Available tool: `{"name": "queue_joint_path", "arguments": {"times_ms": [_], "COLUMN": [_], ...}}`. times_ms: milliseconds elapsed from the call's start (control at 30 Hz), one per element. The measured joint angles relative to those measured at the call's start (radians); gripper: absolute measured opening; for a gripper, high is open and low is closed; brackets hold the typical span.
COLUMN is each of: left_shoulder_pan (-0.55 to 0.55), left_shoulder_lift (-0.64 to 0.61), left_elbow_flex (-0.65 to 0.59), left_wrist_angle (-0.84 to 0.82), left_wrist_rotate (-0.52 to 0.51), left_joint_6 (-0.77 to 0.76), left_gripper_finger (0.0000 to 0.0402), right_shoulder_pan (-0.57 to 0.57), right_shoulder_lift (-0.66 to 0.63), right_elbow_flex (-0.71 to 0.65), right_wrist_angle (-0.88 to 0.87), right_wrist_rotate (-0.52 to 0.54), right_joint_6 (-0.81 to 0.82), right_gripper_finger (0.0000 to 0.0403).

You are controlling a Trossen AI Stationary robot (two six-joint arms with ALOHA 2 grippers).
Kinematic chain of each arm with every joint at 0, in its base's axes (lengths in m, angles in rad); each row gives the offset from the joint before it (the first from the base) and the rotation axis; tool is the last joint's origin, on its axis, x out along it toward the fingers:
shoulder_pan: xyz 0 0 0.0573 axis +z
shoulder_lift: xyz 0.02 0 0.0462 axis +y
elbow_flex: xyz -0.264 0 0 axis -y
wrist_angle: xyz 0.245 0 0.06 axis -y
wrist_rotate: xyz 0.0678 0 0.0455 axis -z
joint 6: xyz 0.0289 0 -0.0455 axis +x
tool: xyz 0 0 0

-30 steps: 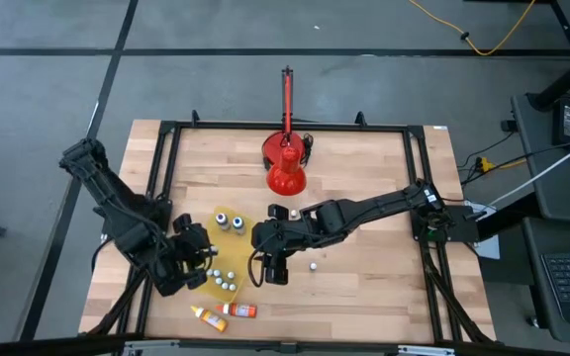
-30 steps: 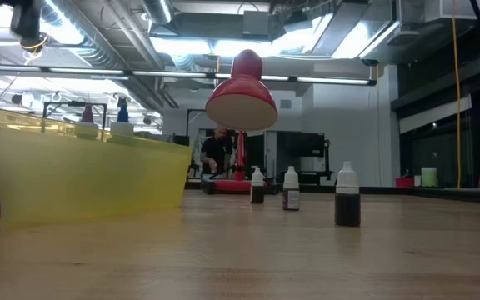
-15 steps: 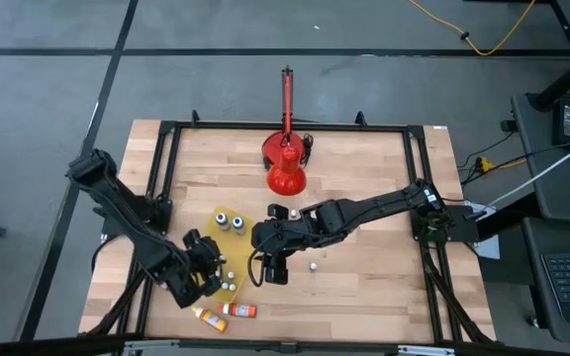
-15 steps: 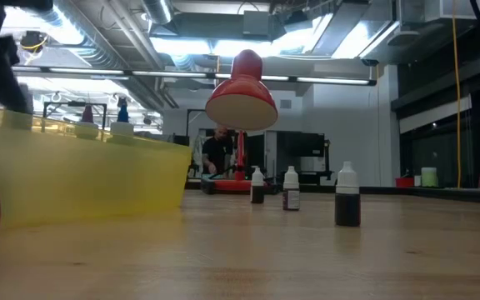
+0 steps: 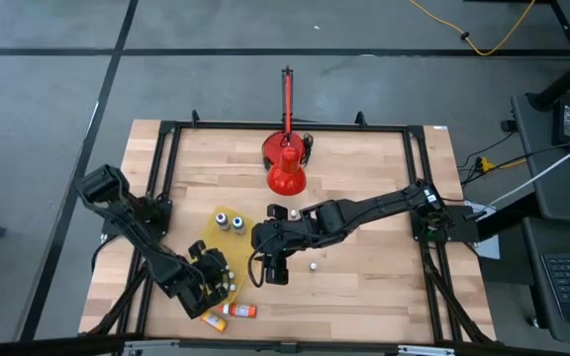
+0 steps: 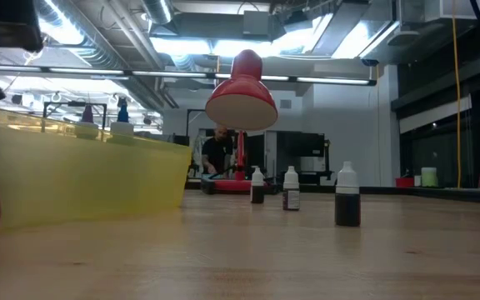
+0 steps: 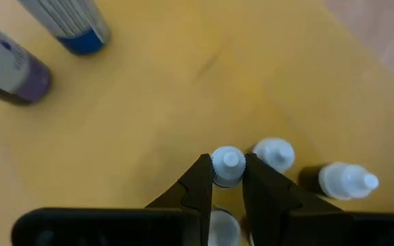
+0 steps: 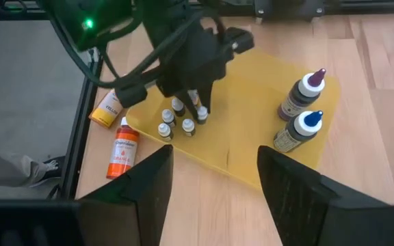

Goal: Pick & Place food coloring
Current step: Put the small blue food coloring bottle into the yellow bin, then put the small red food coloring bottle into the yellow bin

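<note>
Two dark fingers (image 7: 198, 188) of the left gripper (image 5: 213, 280) were pinched on the pale cap of one small food coloring bottle (image 7: 227, 166), with next to no gap left between them. That bottle stood upright in a cluster of white-capped small bottles (image 8: 181, 117) on the yellow tray (image 5: 250, 225), at its near edge. Right gripper (image 5: 275, 269) hung near the table's middle, just beside the tray; its fingers (image 8: 135, 179) stood partly apart and held nothing.

Left wrist view alone showed the grip on the cap, plus two larger bottles standing at the tray's far part, one blue-tipped (image 7: 70, 24), one purple-tipped (image 7: 9, 67). Right wrist view showed those two standing upright, and two orange bottles (image 8: 122, 151) lying on the wood off the tray. High view placed two white caps or bottles (image 5: 313, 265) on the bare wood close to the right gripper. Low view alone showed three dark small bottles (image 6: 347, 196) upright on the table, the red lamp (image 6: 241, 96) and a person far behind.

Label writing was too small to read.
</note>
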Motion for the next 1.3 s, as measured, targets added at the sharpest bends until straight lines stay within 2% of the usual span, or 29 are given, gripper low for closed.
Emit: {"name": "queue_joint_path", "arguments": {"times_ms": [267, 600, 900, 1067, 1300], "left_shoulder_pan": [-0.007, -0.004, -0.003, 0.009, 0.023], "left_shoulder_lift": [0.015, 0.014, -0.042, -0.12, -0.25], "left_elbow_flex": [0.0, 0.0, 0.0, 0.0, 0.0], "left_wrist_angle": [0.007, 0.008, -0.021, -0.08, -0.079], "left_wrist_rotate": [0.02, 0.049, -0.024, -0.039, -0.039], "left_joint_6": [-0.006, 0.012, 0.012, 0.019, 0.132], "left_gripper_finger": [0.0063, 0.0113, 0.0152, 0.0174, 0.0182], "right_shoulder_pan": [0.0, 0.0, 0.0, 0.018, 0.097], "right_shoulder_lift": [0.0, 0.0, 0.0, -0.004, -0.022], "right_elbow_flex": [0.0, 0.0, 0.0, 0.0, -0.003], "right_wrist_angle": [0.005, 0.006, 0.006, -0.056, -0.256], "right_wrist_rotate": [0.0, 0.0, 0.002, 0.1, 0.303], "right_joint_6": [-0.002, -0.015, 0.003, 0.053, 0.15], "right_gripper_finger": [0.0213, 0.0213, 0.0213, 0.0213, 0.0213]}}
